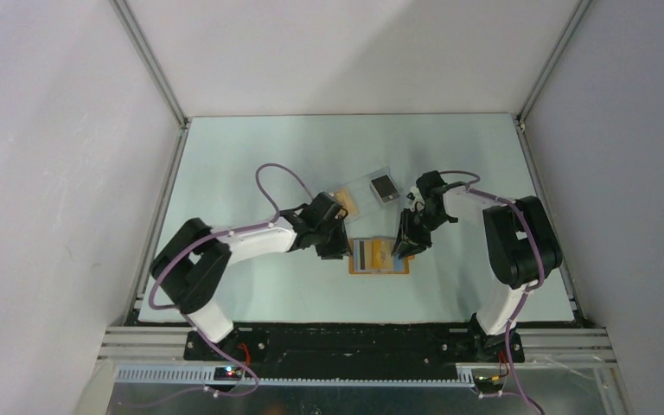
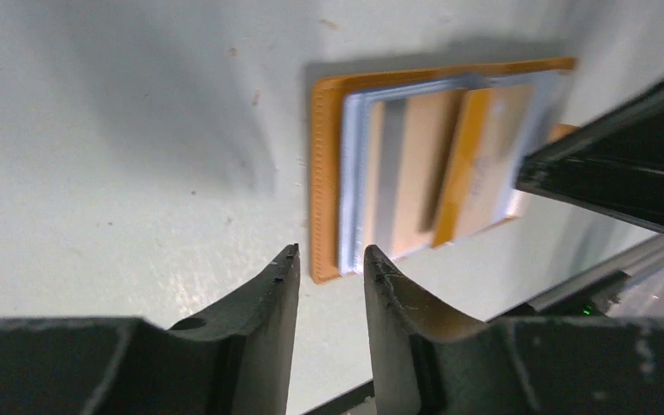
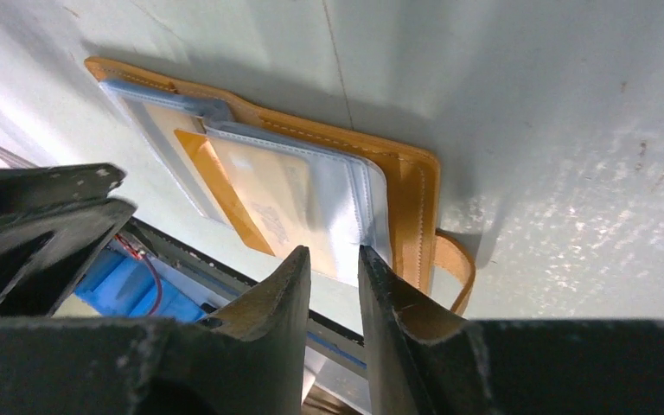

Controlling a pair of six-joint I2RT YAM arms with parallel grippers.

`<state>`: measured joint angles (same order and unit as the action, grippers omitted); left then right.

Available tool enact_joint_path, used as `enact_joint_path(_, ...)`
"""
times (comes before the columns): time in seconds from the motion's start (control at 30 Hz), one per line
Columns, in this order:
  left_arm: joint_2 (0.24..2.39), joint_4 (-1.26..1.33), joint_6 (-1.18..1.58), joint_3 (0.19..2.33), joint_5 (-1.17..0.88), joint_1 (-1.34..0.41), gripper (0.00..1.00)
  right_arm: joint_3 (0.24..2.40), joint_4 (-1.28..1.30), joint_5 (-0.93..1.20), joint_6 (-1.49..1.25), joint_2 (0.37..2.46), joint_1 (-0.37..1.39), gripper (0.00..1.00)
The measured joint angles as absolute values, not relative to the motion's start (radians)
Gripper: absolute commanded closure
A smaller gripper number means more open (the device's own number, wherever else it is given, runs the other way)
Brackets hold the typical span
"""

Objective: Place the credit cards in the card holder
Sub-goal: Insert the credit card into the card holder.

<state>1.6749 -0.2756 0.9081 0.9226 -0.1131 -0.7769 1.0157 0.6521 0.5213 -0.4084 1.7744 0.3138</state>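
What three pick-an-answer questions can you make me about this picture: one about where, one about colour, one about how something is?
1. Where does the card holder lie?
A. On the table, between the left pincer and the right pincer.
B. In the far left corner.
C. On top of an arm.

2. What colour is its cover?
A. Green.
B. Orange.
C. Black.

3. How is it lying?
A. Folded shut.
B. Standing on its edge.
C. Open flat.

Answers: 1 A, the top view shows it between both pincer tips. 2 B, its rim is orange in every view. 3 C, its clear inner sleeves face up.
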Motion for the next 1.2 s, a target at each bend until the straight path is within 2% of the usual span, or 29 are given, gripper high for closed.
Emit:
enact_joint_path(0.17, 1.561, -0.282, 0.899, 0.932, -0.094, -0.777, 0.65, 1.012, 0.645, 0.553, -0.406, 1.774, 0.307, 0.68)
enact_joint_path(0.3, 1.553, -0.287, 0.897, 0.996, -0.107, -0.779, 0.66, 1.006, 0.633, 0.572, -0.403, 1.774, 0.292, 0.68)
enact_joint_path(0.77, 1.835, -0.265, 0.898, 1.153, -0.18, -0.842, 0.63, 0.953, 0.596, 0.649, -0.394, 1.774, 0.24, 0.68)
enact_joint_path(1.2, 1.936, -0.255, 0.92, 1.246, -0.213, -0.894, 0.64, 0.916, 0.559, 0.698, -0.391, 1.774, 0.199, 0.68)
